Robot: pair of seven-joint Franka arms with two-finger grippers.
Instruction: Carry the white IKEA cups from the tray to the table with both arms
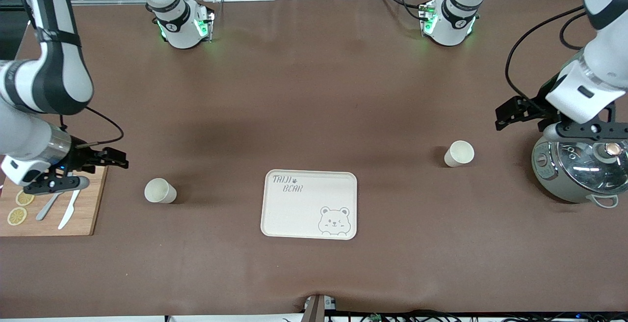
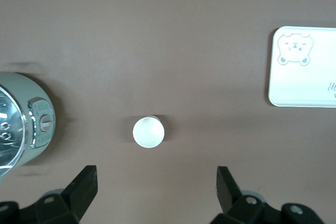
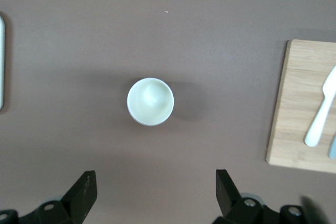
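Observation:
Two white IKEA cups stand upright on the brown table. One cup [image 1: 159, 190] [image 3: 150, 102] is toward the right arm's end, the other cup [image 1: 459, 153] [image 2: 148, 131] toward the left arm's end. The cream bear-printed tray [image 1: 294, 209] [image 2: 299, 77] lies between them, nearer the front camera, with nothing on it. My right gripper [image 1: 120, 158] [image 3: 155, 179] hangs open over the table between the wooden board and its cup, holding nothing. Over the table between the cooker and the other cup, my left gripper [image 1: 505, 115] [image 2: 156, 177] is open too and holds nothing.
A wooden board [image 1: 83, 209] [image 3: 302, 103] with lemon slices, a white knife and a grey knife lies at the right arm's end. A grey-green cooker [image 1: 564, 184] [image 2: 21, 119] with a glass lid stands at the left arm's end. Both arm bases stand along the table's edge farthest from the front camera.

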